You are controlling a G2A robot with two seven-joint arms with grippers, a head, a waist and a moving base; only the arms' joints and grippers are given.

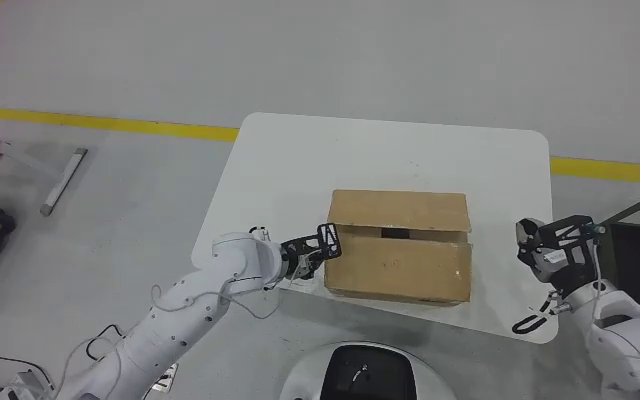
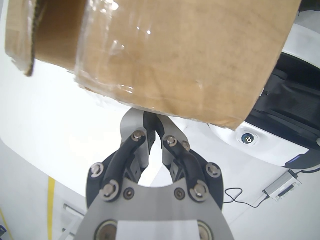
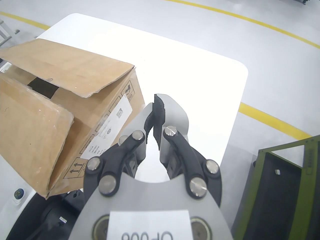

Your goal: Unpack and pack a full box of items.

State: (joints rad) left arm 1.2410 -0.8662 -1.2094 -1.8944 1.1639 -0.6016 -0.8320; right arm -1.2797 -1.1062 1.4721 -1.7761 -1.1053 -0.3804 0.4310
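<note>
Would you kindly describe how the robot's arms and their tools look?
The left arm and right arm have smooth white shells; a thin cable loops along the left one. The left tool and right tool match: silver plate, black linkage bars with silver bolts, ribbed black pads, a white label.

One cardboard box (image 1: 400, 265) stands on one white tabletop (image 1: 400, 150). The box has two top flaps, one far (image 3: 62, 63) and one near (image 3: 30, 116), and one white label (image 3: 110, 126). There are two grippers, the left gripper (image 2: 153, 119) and the right gripper (image 3: 155, 112).
</note>
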